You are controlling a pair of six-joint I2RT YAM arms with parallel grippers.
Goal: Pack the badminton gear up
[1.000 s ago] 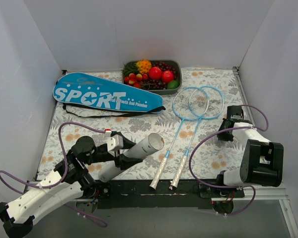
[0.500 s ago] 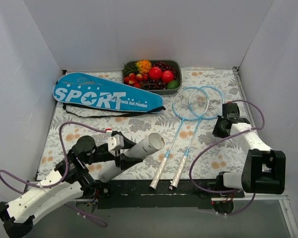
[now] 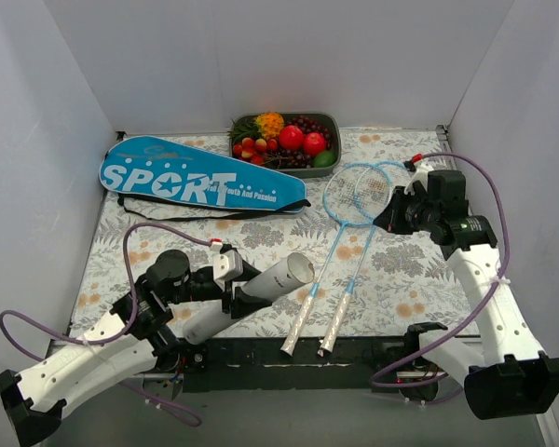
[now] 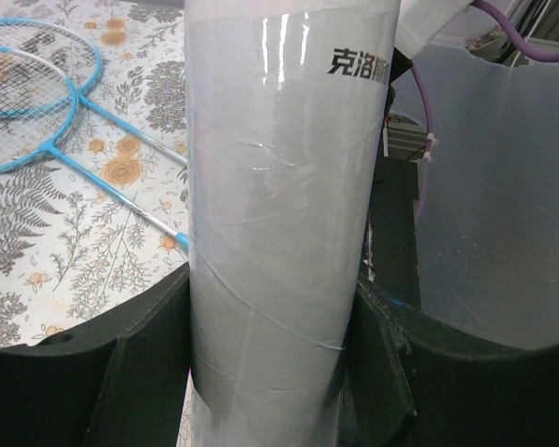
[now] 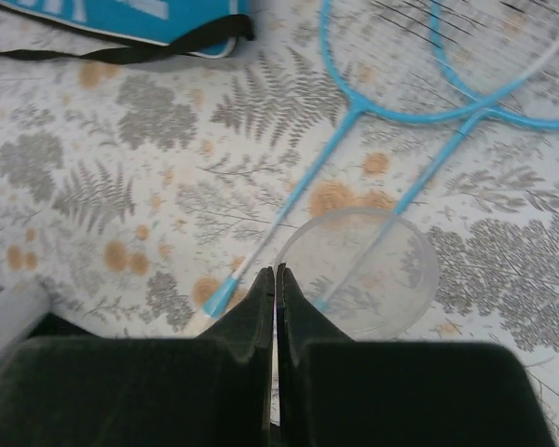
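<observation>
Across the upper left lies the bag point(image 3: 200, 177). Right of centre lie the crossed rackets point(image 3: 354, 200); on an arm stretched forward, the right gripper point(image 3: 391, 220) hangs clenched on a clear disc beside their heads. Lower left, the left gripper point(image 3: 240, 291) grasps the tube point(image 3: 278, 277).

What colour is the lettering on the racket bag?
White, on a blue bag. It shows best in the top external view.

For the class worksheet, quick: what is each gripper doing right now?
Left gripper: closed on the shuttlecock tube.
Right gripper: shut; it pinches the clear disc at its tips.
</observation>
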